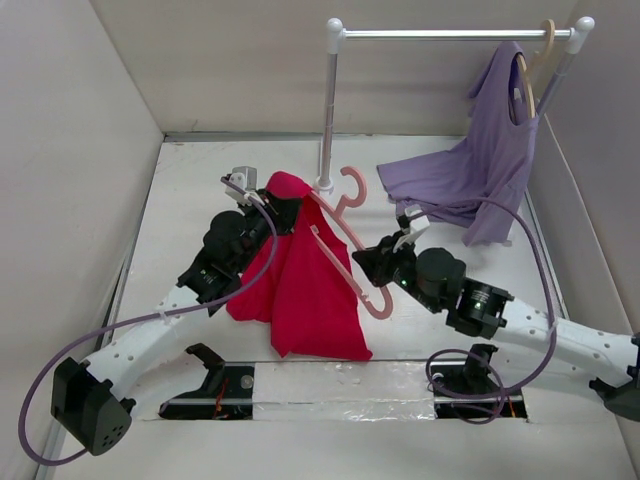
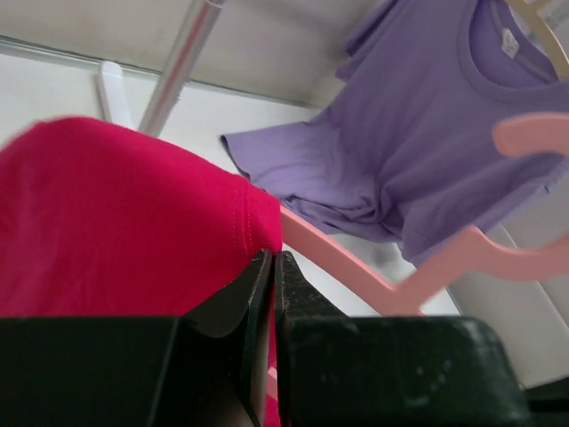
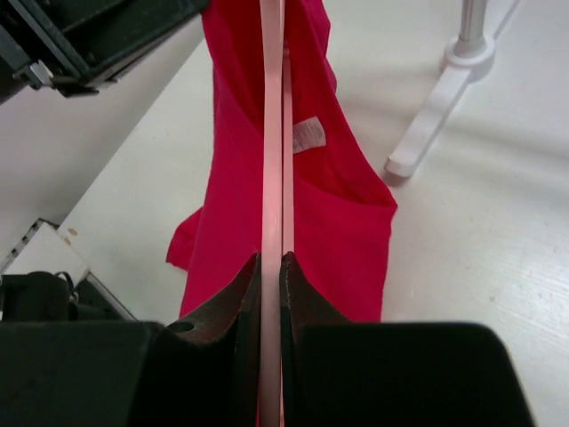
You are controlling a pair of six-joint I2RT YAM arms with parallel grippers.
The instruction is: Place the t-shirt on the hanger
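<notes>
White table [image 1: 190,215]: t-shirt [image 1: 305,290] (red) on hanger [image 1: 381,308]

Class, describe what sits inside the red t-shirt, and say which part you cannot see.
One arm of the pink hanger runs into the t-shirt. Its end is hidden by cloth. The left gripper pinches the cloth, the right gripper the hanger.

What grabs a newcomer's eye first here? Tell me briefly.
The bright red t-shirt is held up mid-table, draped over one end of the pink hanger. The left gripper pinches the shirt's top while the right gripper clamps the hanger. Behind on the right, a lilac garment hangs from the rail.
</notes>
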